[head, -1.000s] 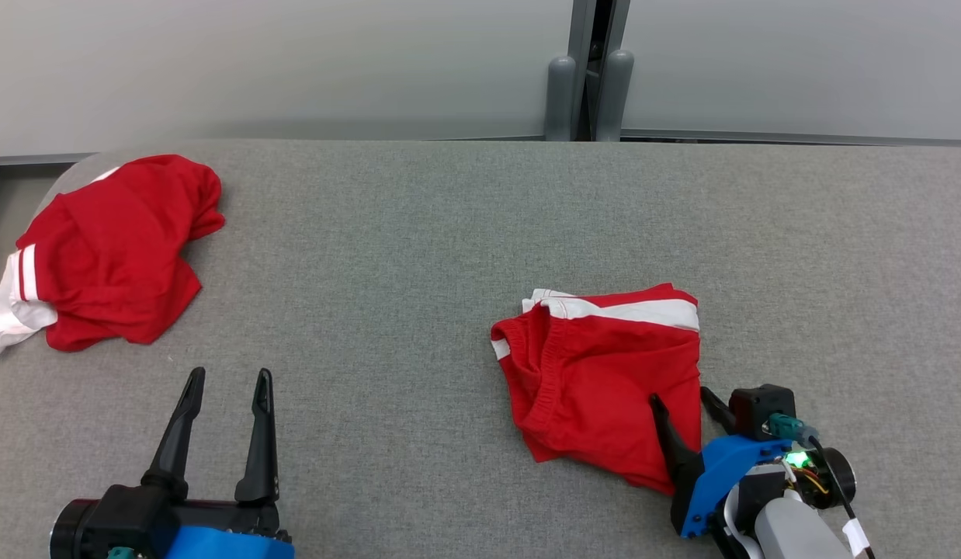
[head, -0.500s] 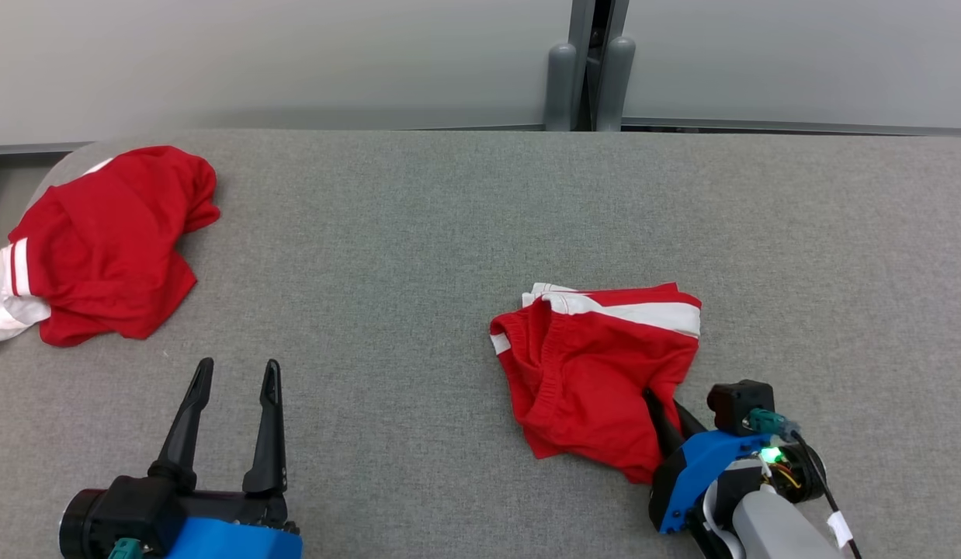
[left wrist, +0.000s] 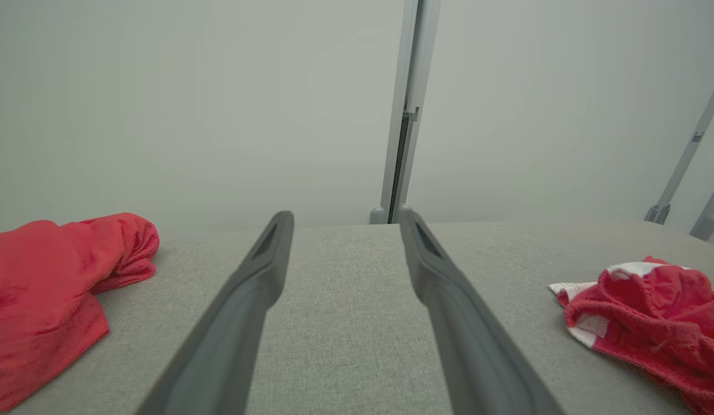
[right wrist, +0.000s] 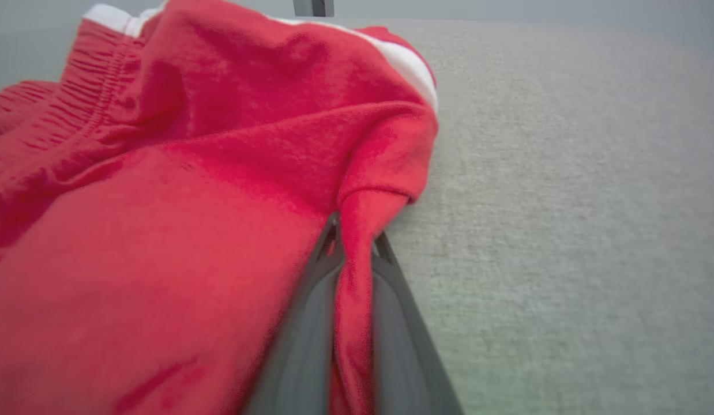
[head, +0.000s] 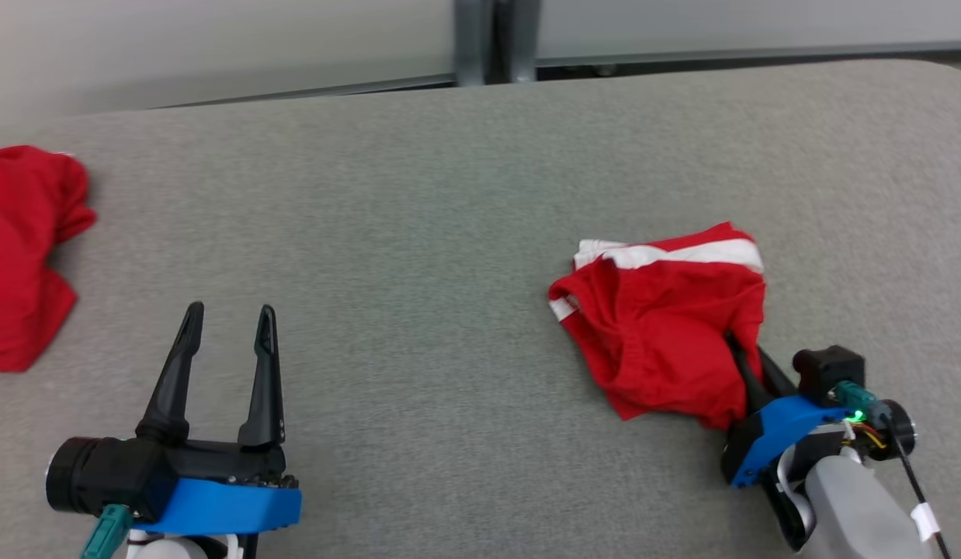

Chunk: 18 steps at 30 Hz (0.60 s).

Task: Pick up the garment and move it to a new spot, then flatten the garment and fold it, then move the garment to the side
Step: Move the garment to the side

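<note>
pickup step: right tool (right wrist: 356, 233) clamped on nearest edge of red shorts (head: 659, 326); left tool (head: 230, 310) spread, idle. next: lift clear.

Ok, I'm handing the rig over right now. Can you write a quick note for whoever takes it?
Left gripper: open, holding nothing, above the grey table.
Right gripper: shut on a fold at the near right edge of the red shorts.
Shorts: bunched, right of centre on the table, white stripe on the far side. A second red garment lies crumpled at the far left.
Done: grasp made.
Left: carry the shorts to a new spot, flatten, fold, move them aside.
</note>
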{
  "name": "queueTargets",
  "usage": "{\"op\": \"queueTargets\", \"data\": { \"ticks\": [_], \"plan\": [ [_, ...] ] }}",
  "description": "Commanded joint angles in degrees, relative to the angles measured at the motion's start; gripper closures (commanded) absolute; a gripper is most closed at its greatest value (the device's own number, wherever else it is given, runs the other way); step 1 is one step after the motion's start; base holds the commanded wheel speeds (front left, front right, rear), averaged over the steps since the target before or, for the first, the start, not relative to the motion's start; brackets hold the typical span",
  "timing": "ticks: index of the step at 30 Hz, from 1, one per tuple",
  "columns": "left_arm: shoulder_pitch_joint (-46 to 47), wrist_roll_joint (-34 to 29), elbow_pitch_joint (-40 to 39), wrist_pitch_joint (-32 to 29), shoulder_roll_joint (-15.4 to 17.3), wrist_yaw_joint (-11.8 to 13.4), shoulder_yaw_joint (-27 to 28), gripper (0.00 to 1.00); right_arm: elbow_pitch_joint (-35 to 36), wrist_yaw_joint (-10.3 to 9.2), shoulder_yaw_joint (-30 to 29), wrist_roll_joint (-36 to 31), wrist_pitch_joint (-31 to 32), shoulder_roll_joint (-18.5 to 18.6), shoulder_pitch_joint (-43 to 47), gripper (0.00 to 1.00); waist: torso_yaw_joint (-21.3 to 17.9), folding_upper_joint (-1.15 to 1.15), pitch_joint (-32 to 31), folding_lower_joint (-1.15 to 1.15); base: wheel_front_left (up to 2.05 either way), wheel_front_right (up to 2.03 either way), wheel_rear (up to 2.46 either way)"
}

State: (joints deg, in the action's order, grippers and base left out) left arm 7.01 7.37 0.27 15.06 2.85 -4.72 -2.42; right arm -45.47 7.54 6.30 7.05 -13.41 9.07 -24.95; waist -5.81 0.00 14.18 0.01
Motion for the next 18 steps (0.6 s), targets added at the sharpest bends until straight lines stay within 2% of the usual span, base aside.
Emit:
{"op": "queueTargets", "data": {
  "ticks": [1, 9, 18],
  "plan": [
    [0.83, -0.38, -0.29, 0.16, 0.42, -0.20, 0.09, 0.00, 0.62, -0.11, -0.62, -0.36, -0.32, 0.56, -0.48, 1.00, -3.10, 0.00, 2.69, -0.01, 0.00, 0.00, 0.00],
    [3.96, -1.55, -0.97, 0.17, 1.73, -0.85, 0.63, 0.00, 5.69, -0.09, -3.71, -1.13, -0.99, 2.41, 0.09, 1.00, -8.14, 0.00, 6.58, -0.01, 0.00, 0.00, 0.00],
    [5.73, -2.30, -1.59, 0.17, 2.58, -1.33, 0.22, 0.00, 10.96, -0.07, -2.13, -4.02, 1.71, 5.47, -7.78, 1.00, -8.42, 0.00, 9.02, -0.01, 0.00, 0.00, 0.00]
  ]
}}
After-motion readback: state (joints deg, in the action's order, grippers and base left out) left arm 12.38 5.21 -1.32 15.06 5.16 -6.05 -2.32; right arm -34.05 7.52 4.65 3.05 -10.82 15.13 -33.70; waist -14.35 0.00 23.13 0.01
